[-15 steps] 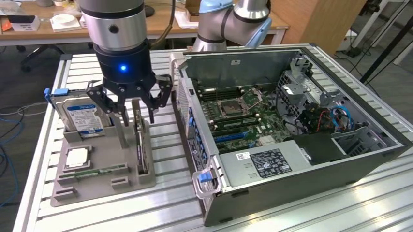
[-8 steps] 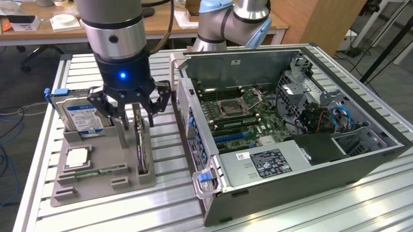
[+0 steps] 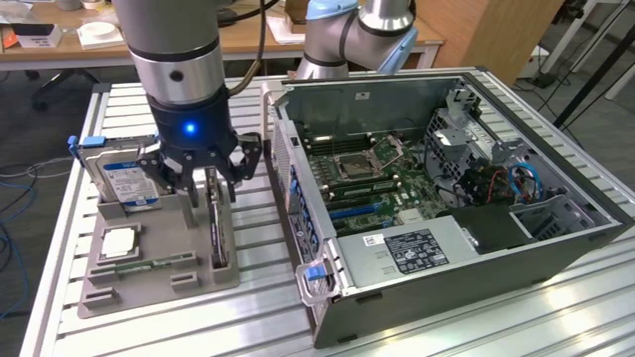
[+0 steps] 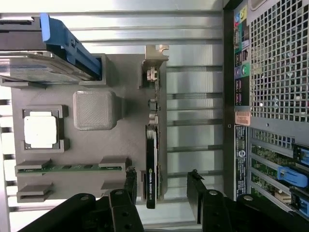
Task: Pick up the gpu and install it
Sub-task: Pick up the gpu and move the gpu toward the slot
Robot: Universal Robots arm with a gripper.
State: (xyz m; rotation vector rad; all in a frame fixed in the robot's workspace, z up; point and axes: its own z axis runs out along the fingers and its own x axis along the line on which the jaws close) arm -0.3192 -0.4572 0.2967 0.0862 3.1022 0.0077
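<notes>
As you look at the exterior view, the tool (image 3: 210,195) hangs at the end of the grey arm, directly over a grey holder tray (image 3: 149,288) on the slatted metal tabletop (image 3: 268,316). Its black fingers (image 4: 131,183) are spread wide and released, gripping nothing.

The gpu (image 3: 217,230) stands on its long edge in a slot along the side of the tray nearest the computer case (image 3: 476,249). You see the card edge-on as a thin dark strip. The fingertips reach down around one end of the card, one on each side of it. In the wrist view the gpu (image 4: 152,164) runs between the two fingers, closer to one than the other, with a gap on both sides, so nothing touches it.

On the same tray, a hard drive (image 3: 124,178) with a blue label stands upright at the end toward the exterior view's left. A silver processor (image 3: 119,242) lies flat in a square pocket, and a narrow green memory stick (image 3: 159,262) rests in a slot just beside it.

The computer case sits on the exterior view's right, open, with its motherboard facing up.
</notes>
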